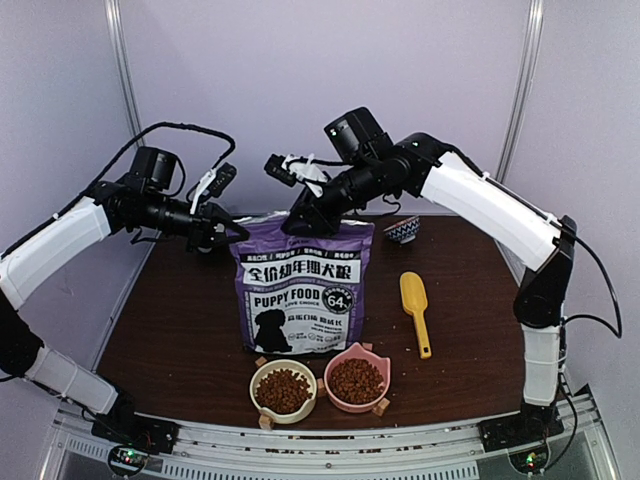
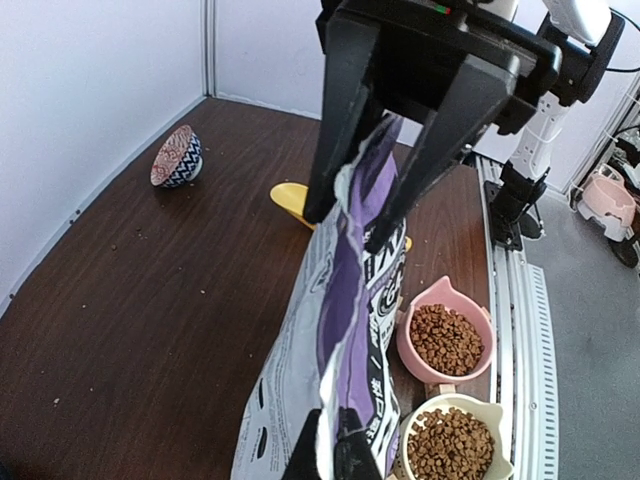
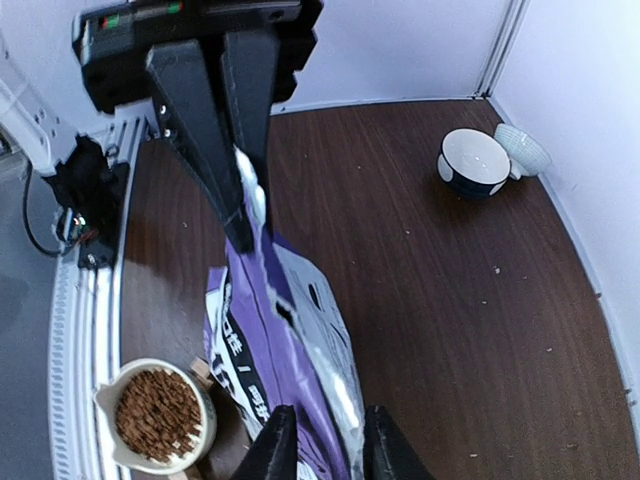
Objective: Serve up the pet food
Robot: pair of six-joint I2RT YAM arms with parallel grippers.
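A purple "PUPPY FOOD" bag (image 1: pixel 300 290) stands upright mid-table. The pet food, brown kibble, fills a cream bowl (image 1: pixel 283 390) and a pink bowl (image 1: pixel 357 380) in front of it. My left gripper (image 1: pixel 238 234) is shut on the bag's top left corner; its wrist view shows the fingers (image 2: pixel 330 445) pinching the top edge. My right gripper (image 1: pixel 297 222) is open at the middle of the bag's top edge, its fingers (image 3: pixel 330 410) straddling the bag's mouth (image 3: pixel 290 350) without closing on it. The kibble inside the bag is hidden.
A yellow scoop (image 1: pixel 415 310) lies right of the bag. A small patterned bowl (image 1: pixel 402 230) lies tipped on its side at the back right. The right wrist view shows a dark bowl (image 3: pixel 473 160) and a pale one (image 3: pixel 525 148) by the wall. Crumbs dot the table.
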